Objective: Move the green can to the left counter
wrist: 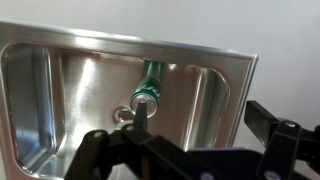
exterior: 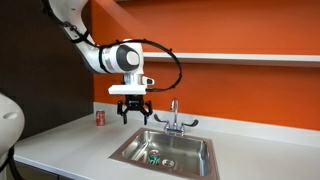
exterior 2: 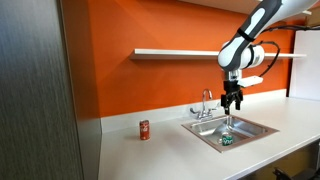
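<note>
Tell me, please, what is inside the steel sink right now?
The green can stands upright in the sink, beside the drain. In the wrist view the gripper covers the basin's near floor, so anything there is hidden.

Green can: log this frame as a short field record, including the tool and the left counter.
green can: standing upright in the sink, near the drain
tool: open, empty, above the sink
left counter: an upright red can stands on it
progress: green can not yet grasped
</note>
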Controlling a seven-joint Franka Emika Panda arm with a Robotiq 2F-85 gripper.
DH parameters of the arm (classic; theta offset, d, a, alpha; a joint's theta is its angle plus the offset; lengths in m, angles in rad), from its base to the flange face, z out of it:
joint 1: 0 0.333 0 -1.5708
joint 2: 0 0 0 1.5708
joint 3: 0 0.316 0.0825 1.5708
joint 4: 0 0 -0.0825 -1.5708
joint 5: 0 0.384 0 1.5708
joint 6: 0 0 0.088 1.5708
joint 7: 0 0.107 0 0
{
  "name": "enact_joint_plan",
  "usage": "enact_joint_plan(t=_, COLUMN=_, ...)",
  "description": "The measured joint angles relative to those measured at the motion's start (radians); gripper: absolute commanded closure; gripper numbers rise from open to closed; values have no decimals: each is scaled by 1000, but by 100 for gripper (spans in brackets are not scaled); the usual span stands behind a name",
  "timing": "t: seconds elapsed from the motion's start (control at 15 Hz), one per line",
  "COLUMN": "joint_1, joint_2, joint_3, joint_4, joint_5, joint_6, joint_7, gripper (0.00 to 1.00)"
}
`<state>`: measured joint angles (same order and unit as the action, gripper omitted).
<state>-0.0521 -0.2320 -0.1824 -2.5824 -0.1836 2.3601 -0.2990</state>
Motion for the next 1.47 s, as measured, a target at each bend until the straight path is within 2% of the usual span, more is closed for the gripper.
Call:
enact_joint_plan(t=0.8, joint_1=-55, joint_2=278, joint_3=0, joint_4=67, joint_5=-1, joint_6=209, joint_7=1, gripper=0)
enact_joint_plan(t=1.47, joint_1=-61, joint_2=517, joint_3=0, joint_4=214, joint_5=-1, joint_6=268, joint_7=6, gripper=0)
